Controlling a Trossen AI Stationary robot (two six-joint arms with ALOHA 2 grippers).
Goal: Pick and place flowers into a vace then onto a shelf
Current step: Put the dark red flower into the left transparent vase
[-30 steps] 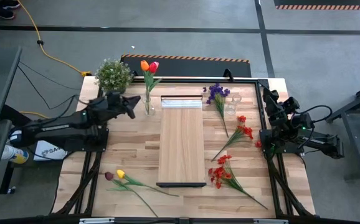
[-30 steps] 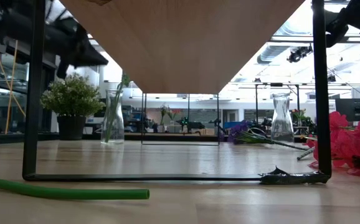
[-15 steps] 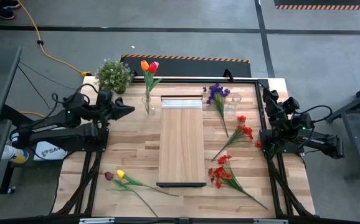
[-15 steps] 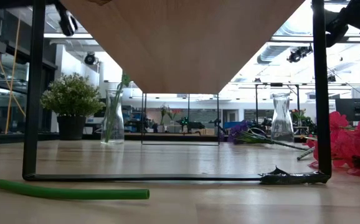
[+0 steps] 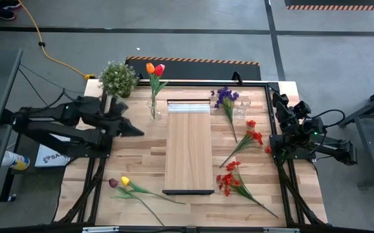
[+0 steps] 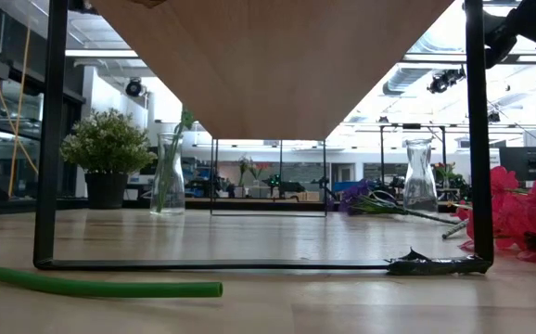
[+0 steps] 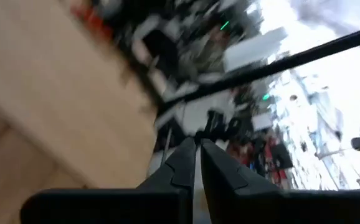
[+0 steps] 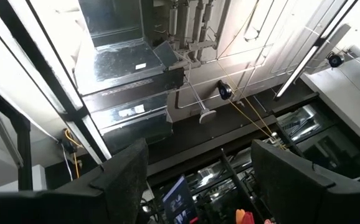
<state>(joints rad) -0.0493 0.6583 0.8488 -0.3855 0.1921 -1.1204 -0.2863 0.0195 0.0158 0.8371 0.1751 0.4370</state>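
While I scan L to R, quick notes per item:

potted plant (image 5: 118, 77): far-left corner of the table (image 5: 142, 169), not a task item, leaving it.

left gripper (image 5: 135, 132): hovers over bare tabletop, L of the shelf, nearer me than the vase. Wrist view shows fingers pressed together, nothing between them, so closed and empty.

vase w/ tulips (image 5: 154, 107): clear glass, just beside the shelf's far-left corner; orange + red tulips (image 5: 154, 68) already standing in it.

loose tulips (image 5: 119, 183): yellow + dark purple heads, lying flat near the front-left edge, stems running toward the shelf's near end. My guess is next pick for L arm.

shelf (image 5: 188, 145): long pale board, mid-table, nothing on it yet.

purple sprig (image 5: 225, 97): lying R of shelf, far end, head beside the empty vase (image 5: 241, 109).

red sprays (image 5: 246, 140): two bunches flat on the R side, one mid, one nearer the front (image 5: 229, 178).

right gripper (image 5: 281, 105): parked at R table edge, wrist cam aimed up at the ceiling; fingers apart, holding nothing.

risk 1: closed L jaws need opening before descent, else they'd just push the stems.

risk 2: thin stems flat on wood, so a pinch could slip or grab both tulips.

risk 3: filled vase looks top-heavy; arm passing close could tip it.
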